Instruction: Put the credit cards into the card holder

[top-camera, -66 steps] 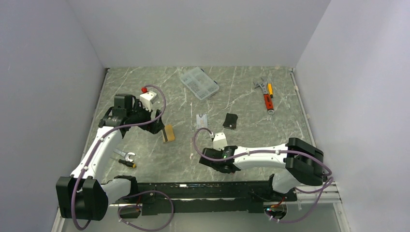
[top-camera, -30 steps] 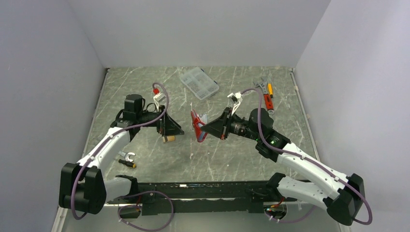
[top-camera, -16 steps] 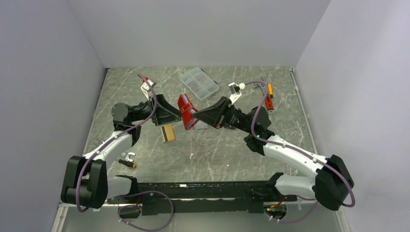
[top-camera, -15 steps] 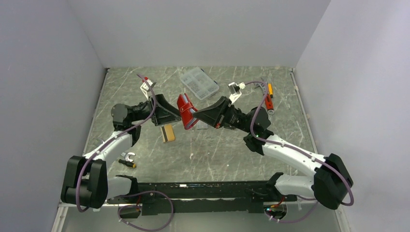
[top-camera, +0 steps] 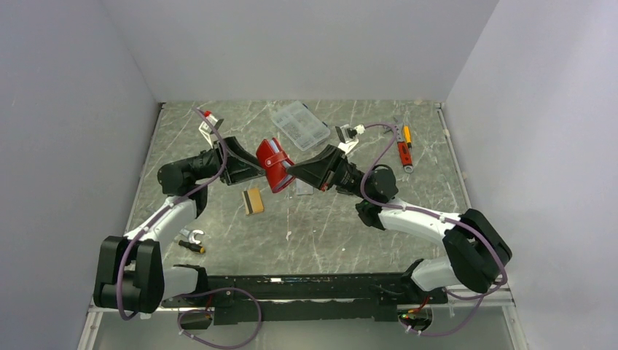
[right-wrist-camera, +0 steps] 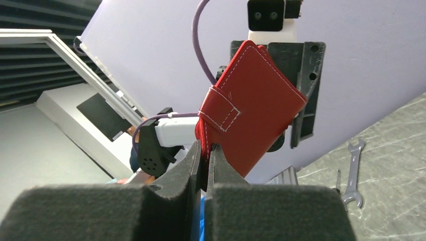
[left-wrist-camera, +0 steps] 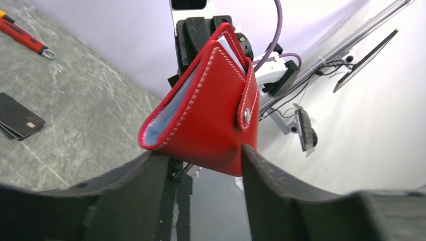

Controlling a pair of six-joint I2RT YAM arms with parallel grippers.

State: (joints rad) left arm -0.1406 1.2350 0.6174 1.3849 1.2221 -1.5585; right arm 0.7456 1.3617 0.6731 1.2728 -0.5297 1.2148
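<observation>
Opening step: right gripper (right-wrist-camera: 206,150) pinches holder's (left-wrist-camera: 211,110) edge aloft; left gripper (left-wrist-camera: 198,153) straddles it, grip unclear; next, squeeze and unfold.

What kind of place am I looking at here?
Probably a robotics lab test cell: a left arm and right arm mounted at a marble-look table, boxed in by plain walls.

I held the red card holder (top-camera: 275,164) up above the table (top-camera: 350,226), my right gripper (top-camera: 293,170) pinched tight on its right edge. My left gripper (top-camera: 256,168) sat at its left side; whether it gripped, I could not tell. Just nearer, an orange-gold credit card (top-camera: 253,200) lay on the table. A clear compartment box (top-camera: 299,125) lay farther back, a red-handled wrench (top-camera: 403,152) at the far right, and a small tool (top-camera: 191,241) at the near left.
</observation>
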